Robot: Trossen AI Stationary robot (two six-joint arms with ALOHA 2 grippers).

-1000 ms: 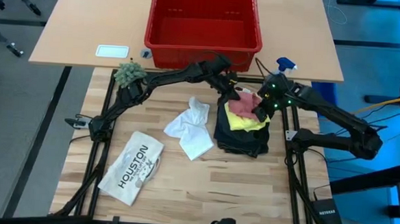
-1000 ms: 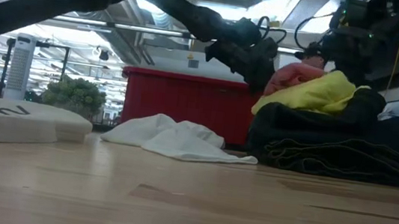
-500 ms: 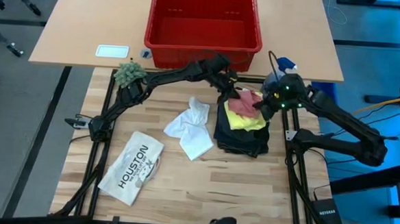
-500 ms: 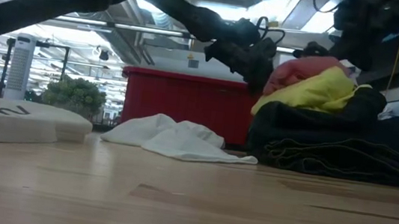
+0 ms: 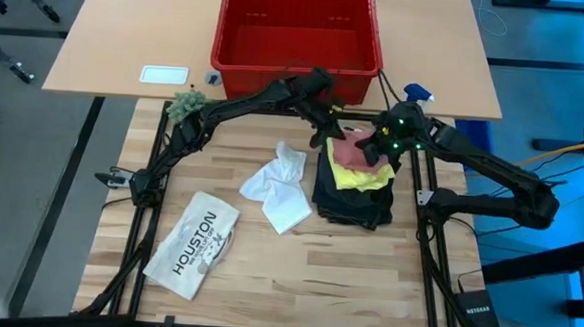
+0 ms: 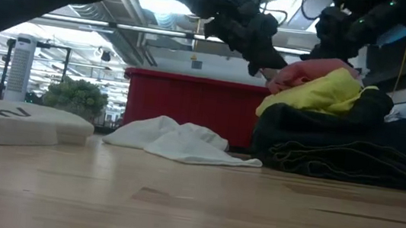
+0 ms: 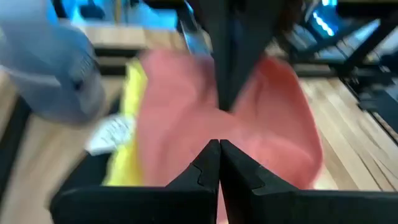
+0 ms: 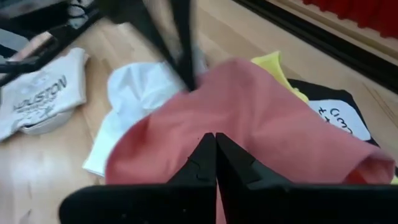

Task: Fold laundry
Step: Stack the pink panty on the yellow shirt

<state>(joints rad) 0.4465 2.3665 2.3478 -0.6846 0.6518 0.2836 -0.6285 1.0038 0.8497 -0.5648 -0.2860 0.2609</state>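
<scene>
Here, left gripper (image 5: 325,135) and right gripper (image 5: 371,151) pinched shut, empty, above pink cloth (image 5: 356,147); white cloth (image 5: 279,188) at nine o'clock.

High view straight down over table (image 5: 267,262), low view level at tabletop, both wrist views close above pink cloth (image 7: 261,118), shared by all.
</scene>
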